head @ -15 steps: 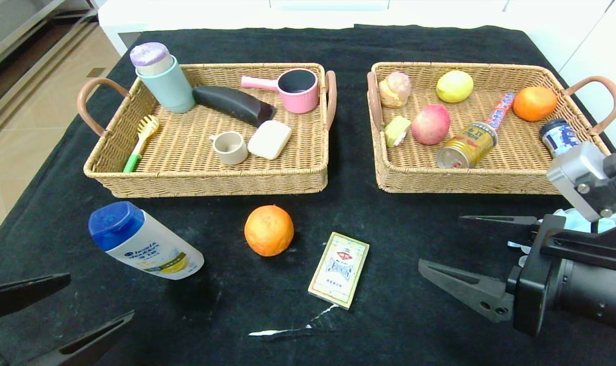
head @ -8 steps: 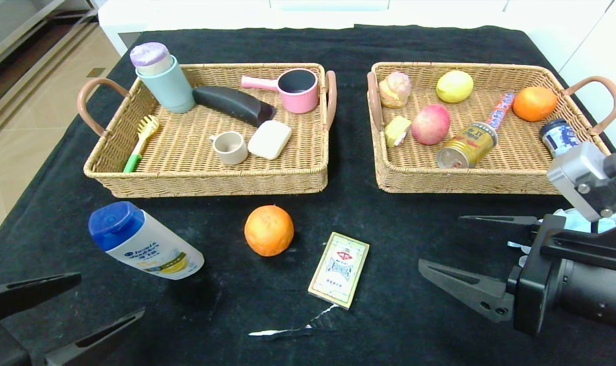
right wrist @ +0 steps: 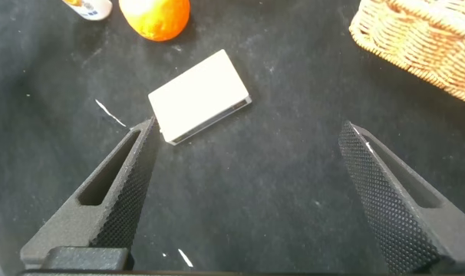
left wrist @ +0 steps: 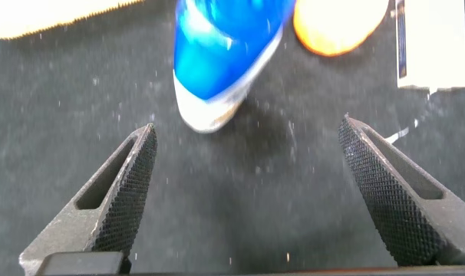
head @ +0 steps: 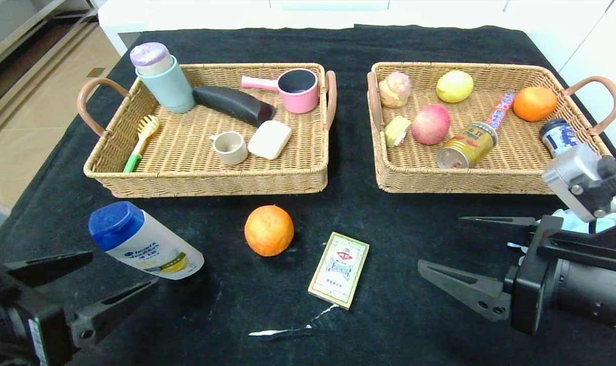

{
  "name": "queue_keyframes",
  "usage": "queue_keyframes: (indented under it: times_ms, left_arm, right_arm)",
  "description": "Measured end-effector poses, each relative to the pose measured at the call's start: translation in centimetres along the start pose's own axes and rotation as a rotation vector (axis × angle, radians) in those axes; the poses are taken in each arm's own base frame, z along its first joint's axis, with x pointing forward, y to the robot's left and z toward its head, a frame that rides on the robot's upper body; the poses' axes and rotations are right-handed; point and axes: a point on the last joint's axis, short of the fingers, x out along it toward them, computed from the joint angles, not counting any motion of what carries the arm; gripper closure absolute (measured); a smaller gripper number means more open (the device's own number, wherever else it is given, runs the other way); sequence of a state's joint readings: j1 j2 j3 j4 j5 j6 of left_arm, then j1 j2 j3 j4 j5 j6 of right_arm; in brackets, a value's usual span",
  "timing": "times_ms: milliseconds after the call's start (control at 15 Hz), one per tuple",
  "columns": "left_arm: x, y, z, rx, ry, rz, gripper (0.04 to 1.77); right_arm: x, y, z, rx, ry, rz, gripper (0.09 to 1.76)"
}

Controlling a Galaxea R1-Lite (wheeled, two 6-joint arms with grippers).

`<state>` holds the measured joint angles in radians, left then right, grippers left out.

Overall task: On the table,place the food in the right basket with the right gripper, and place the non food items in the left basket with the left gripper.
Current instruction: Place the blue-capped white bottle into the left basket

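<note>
- Step in hand, I judge: left gripper (head: 117, 277) goes for the shampoo bottle (head: 146, 241). Better to close across the white body, not the round blue cap, then lift w/o tilt.
- Bottle stands on the table (head: 430, 218), in front of the left basket (head: 206, 180), left of the orange (head: 268, 230).
- Left gripper: wide open, holds nothing, near the bottle.
- Right gripper (head: 478, 256): also open, empty, right of the card box (head: 339, 269).

Matte black hands (head: 483, 256), flat tapered fingers with knurled pads (left wrist: 129, 188), grey-white box.
</note>
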<state>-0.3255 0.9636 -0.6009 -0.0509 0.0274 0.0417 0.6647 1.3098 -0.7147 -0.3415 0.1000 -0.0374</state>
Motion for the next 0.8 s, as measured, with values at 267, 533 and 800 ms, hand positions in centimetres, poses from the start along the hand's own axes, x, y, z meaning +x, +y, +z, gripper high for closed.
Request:
queue_keyframes:
  times_ms: [267,533,800]
  left_arm:
    - [1.5,0.6,0.5,-0.016,0.000,0.015,0.09]
    - [2.5,0.9,0.5,-0.023,0.021,0.028,0.09]
    - [3.5,1.2,0.8,-0.025,0.006,0.040,0.09]
  right_arm:
    - [0.1,-0.3,0.1,0.002,-0.010,-0.010,0.15]
    - [0.2,-0.3,0.0,0.002,-0.009,-0.012,0.15]
    - [0.2,-0.3,0.0,0.002,-0.008,-0.012,0.15]
